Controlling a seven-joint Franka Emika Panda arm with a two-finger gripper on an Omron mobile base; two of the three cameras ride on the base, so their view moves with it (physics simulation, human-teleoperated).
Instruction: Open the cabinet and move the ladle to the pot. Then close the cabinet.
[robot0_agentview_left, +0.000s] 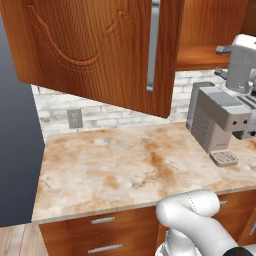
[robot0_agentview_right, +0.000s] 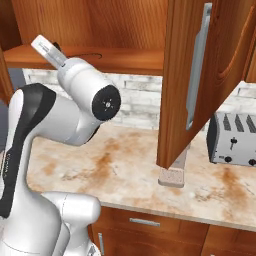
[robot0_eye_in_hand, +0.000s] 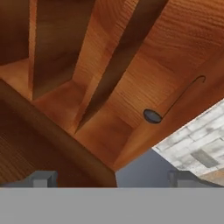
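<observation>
the cabinet (robot0_agentview_left: 100, 55) door stands swung open over the countertop (robot0_agentview_left: 125, 170). the ladle (robot0_eye_in_hand: 175, 103) lies on the cabinet floor near the back wall (bowl end dark). the gripper (robot0_eye_in_hand: 111, 179) is spread wide, holding nothing.

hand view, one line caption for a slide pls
Open gripper facing into the opened cabinet, where the ladle lies on the shelf.

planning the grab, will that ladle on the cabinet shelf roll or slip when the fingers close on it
The ladle has a thin curved handle and a small round bowl, so it will likely pivot or roll if pinched off-centre. It looks like rigid, light metal lying flat on the cabinet shelf, so probably slippery.
</observation>
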